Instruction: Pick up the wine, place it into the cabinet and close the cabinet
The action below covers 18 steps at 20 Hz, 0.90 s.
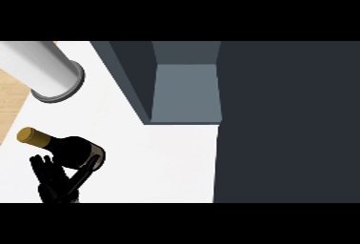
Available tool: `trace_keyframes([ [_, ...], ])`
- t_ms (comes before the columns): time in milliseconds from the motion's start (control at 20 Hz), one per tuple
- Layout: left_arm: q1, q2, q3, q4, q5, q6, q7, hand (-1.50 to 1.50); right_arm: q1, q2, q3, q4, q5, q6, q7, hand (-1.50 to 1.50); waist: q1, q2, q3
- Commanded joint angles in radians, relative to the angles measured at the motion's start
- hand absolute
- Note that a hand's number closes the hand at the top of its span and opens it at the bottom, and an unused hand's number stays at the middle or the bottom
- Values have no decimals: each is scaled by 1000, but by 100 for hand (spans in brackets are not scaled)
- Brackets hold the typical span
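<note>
A hand point(60, 178) is showing at the lower left of the head view, its fingers still open beside the wine point(65, 147). Which of the robot's 2 hands it is cannot be told from this view; it sits on the view's left side, so it is read here as the left hand. No second hand is appearing anywhere.

The wine is a dark bottle with a gold cap, and it is standing upright, its neck pointing up and to the left while its base is sitting on the counter. The thumb and fingers are still spread open, so the hand is not yet clamping on the bottle; the grip will probably be low down so that the neck stays free for entry into the opening.

The bottle is on the white counter point(169, 157), well apart from the cabinet point(186, 90). The cabinet is standing open, its grey interior showing at the upper middle, with a large dark panel point(288, 124), likely its door, filling the right side. A grey cylinder point(42, 69) is entering at the upper left.

Judging from this, the pick is underway and the carry to the cabinet is not yet done; closing comes after.
</note>
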Motion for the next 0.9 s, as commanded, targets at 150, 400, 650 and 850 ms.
trace_keyframes([
  [150,-25,-7,10,83,26,-65,-81,-150,6,1,14,-38,5,-8,35,-150,1,0,0],
  [400,-61,7,19,194,40,-153,-120,150,-47,-16,-39,58,-33,12,-13,-150,2,0,1],
  [650,-124,13,32,326,39,-193,-185,150,-4,29,12,11,38,-13,-26,-150,-2,1,0],
  [850,-138,40,-3,234,23,-120,-93,150,21,15,10,33,23,33,-53,-150,0,0,1],
])
